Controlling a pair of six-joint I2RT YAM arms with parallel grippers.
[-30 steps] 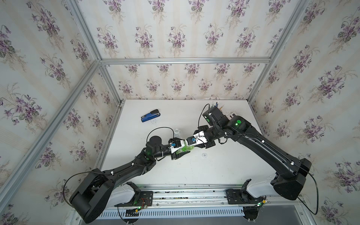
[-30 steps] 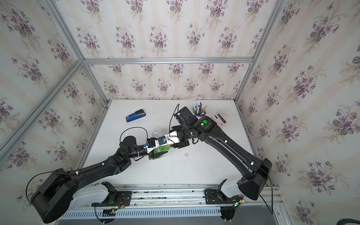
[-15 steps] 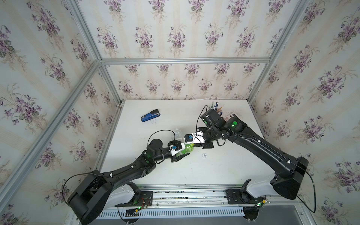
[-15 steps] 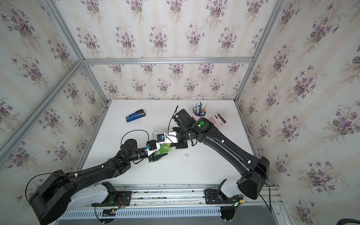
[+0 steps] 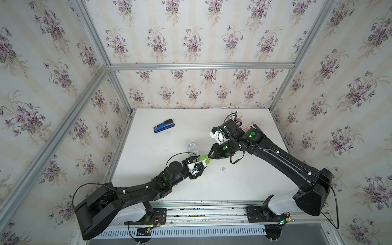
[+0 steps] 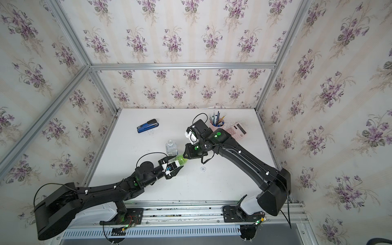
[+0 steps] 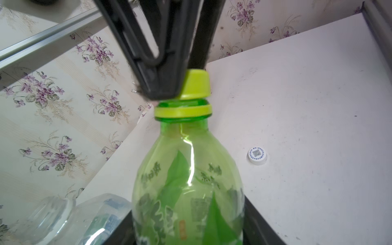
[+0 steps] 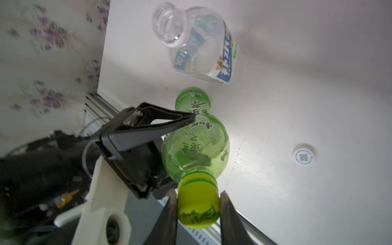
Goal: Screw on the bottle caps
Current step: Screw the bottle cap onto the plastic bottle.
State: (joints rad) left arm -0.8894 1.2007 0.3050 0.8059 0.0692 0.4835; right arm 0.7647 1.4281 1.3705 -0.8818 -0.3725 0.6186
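Gripping the green bottle [image 7: 186,180] round its body, the left gripper [image 5: 199,164] is steadying it nearest me. Its long axis is pointing up into the right gripper [image 8: 198,203], which is pinching the yellow-green cap [image 7: 196,86], sitting slightly tilted on the neck. Beside them the white cap [image 7: 257,156] is lying loose, and farther back the clear bottle [image 8: 201,48] is standing open.

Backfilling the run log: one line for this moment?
left hand: shut on green bottle | right hand: shut on yellow-green cap, on bottle neck | white cap: loose on table | clear bottle: uncapped
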